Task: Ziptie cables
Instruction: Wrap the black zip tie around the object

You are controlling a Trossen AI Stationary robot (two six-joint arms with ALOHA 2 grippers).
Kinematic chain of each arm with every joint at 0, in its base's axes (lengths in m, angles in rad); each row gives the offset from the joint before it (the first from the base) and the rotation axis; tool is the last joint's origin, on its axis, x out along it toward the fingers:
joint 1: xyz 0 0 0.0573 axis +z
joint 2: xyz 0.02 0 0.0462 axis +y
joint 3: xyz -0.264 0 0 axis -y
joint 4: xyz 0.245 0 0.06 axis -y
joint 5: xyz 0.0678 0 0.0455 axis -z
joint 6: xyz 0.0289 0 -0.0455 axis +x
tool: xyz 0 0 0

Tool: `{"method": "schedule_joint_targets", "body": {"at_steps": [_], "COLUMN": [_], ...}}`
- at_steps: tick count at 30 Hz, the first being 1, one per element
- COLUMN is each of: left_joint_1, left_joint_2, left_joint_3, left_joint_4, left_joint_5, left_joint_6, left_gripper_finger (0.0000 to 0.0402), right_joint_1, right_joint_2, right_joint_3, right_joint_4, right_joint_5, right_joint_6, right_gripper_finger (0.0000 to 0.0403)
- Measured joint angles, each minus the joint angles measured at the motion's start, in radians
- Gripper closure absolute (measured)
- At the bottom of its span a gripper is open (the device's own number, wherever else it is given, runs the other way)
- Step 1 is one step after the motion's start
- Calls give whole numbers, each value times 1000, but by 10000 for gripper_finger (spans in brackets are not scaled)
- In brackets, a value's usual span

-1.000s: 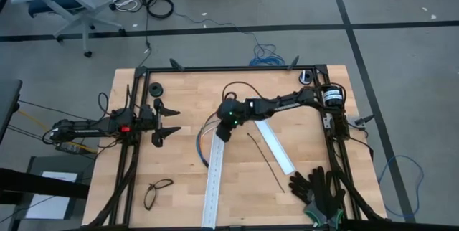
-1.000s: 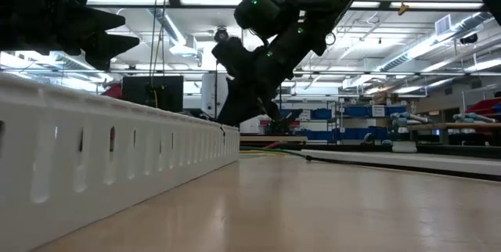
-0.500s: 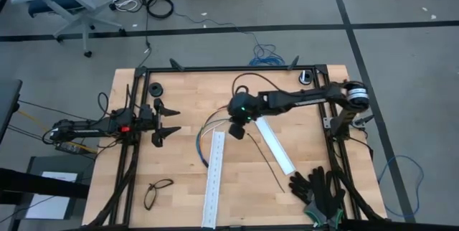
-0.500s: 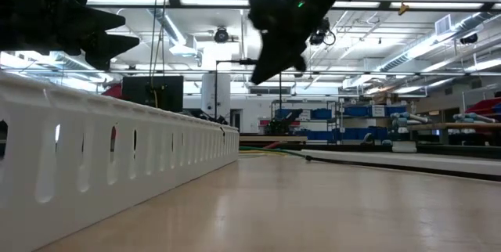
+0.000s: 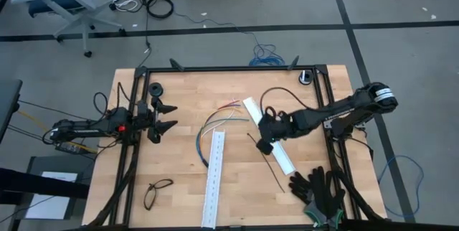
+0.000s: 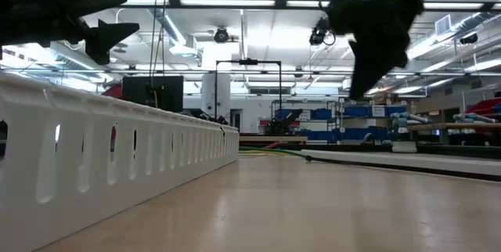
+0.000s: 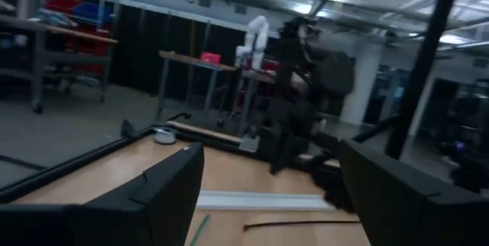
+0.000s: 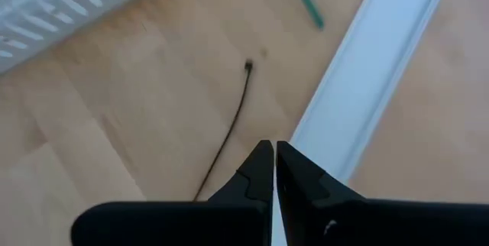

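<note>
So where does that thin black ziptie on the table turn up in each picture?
High view: ziptie lies right of centre, beside the shorter white rail.
Low view: cannot make it out.
Left wrist view: a thin dark line near the bottom, likely it.
Right wrist view: ahead of the shut right gripper.
Shared landmark: that rail.

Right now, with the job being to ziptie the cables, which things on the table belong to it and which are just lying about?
Belong to the job:
- cables
- thin black ziptie

Just lying about:
- upright white perforated rail
- flat white rail
- black gloves
- glasses
</note>
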Motion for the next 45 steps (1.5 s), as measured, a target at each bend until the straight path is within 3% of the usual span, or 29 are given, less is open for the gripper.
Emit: {"method": "schedule_joint_targets", "body": {"at_steps": [7,13,23,30,38,45], "left_joint_1": [0,0,0,-2,-55,-90], "left_joint_2": [136,365,624,757,983,1116], "left_joint_3": [6,86,118,134,250,328], "left_joint_4": [-13,3,242,273,274,270], "left_joint_5": [-88,-111,-168,-58,-46,-44], "left_joint_6": [-28,-30,-36,-56,7,73], "left_gripper_finger": [122,122,122,122,122,122], "right_joint_1": [18,16,16,9,-20,7], "right_joint_2": [43,45,45,45,64,179], "right_joint_3": [-122,-131,-131,-131,-130,-131], "right_joint_4": [250,296,392,429,422,460], "right_joint_5": [1,20,29,1,5,10], "right_joint_6": [69,49,-12,-90,-99,-64], "right_gripper_finger": [400,399,402,385,344,334]}}
